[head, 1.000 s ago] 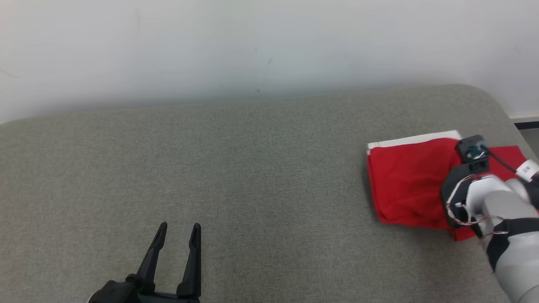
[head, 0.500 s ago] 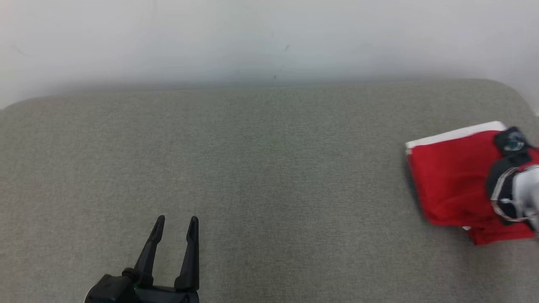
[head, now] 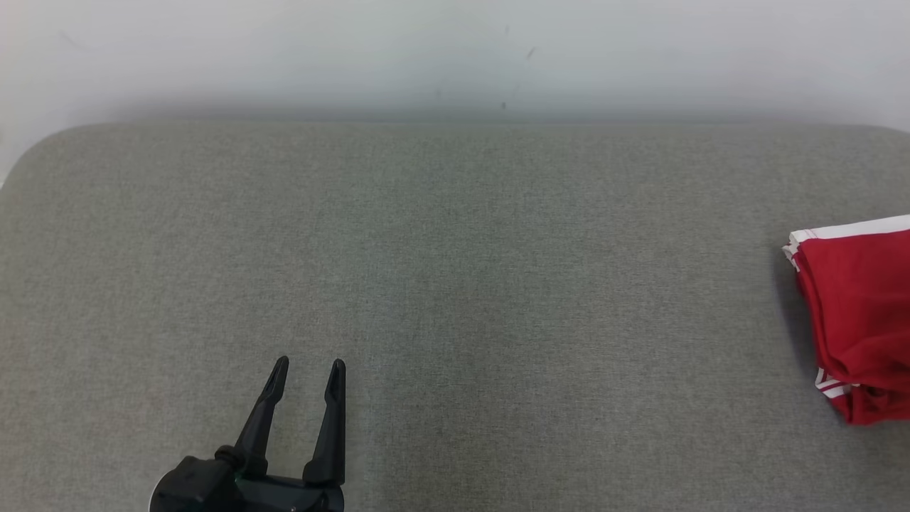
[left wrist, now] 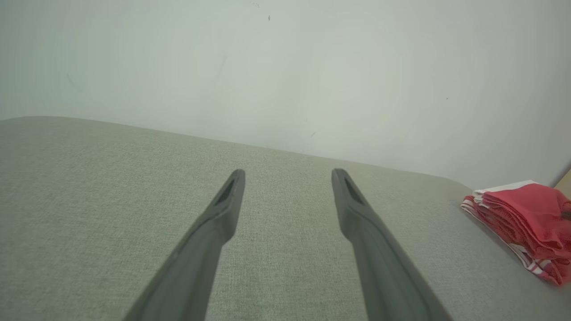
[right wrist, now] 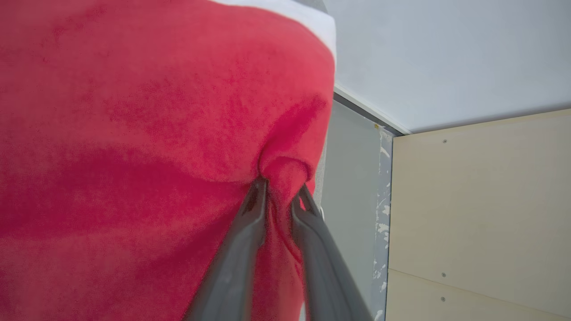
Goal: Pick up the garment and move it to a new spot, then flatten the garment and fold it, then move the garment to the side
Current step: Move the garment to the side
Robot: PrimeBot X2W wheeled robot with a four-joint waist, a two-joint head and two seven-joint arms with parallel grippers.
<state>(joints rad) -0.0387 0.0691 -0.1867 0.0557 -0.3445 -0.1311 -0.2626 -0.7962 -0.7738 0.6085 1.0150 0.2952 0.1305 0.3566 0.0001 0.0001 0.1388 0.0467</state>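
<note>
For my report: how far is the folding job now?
Done: the red garment lies folded at the right end of the grey cushion. In hand: the right claw pinches a fold of it. To do: probably only letting go. The left claw is open.

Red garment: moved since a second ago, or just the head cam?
Yes. The view shifted too, but the red garment has slid right, away from the wall speck.

garment (head: 860,313): red cloth, soft, faintly fuzzy knit, matt; white trim
worktop (head: 455,270): grey woven cloth cover, matt, fine grainy weave
left hand (head: 311,364): dark plastic look, smooth, dull sheen
right hand (right wrist: 282,185): dark grey, smooth, matt
wall (head: 455,50): white paint, smooth, matt, few specks
panel (right wrist: 482,200): pale board, smooth, matt
</note>
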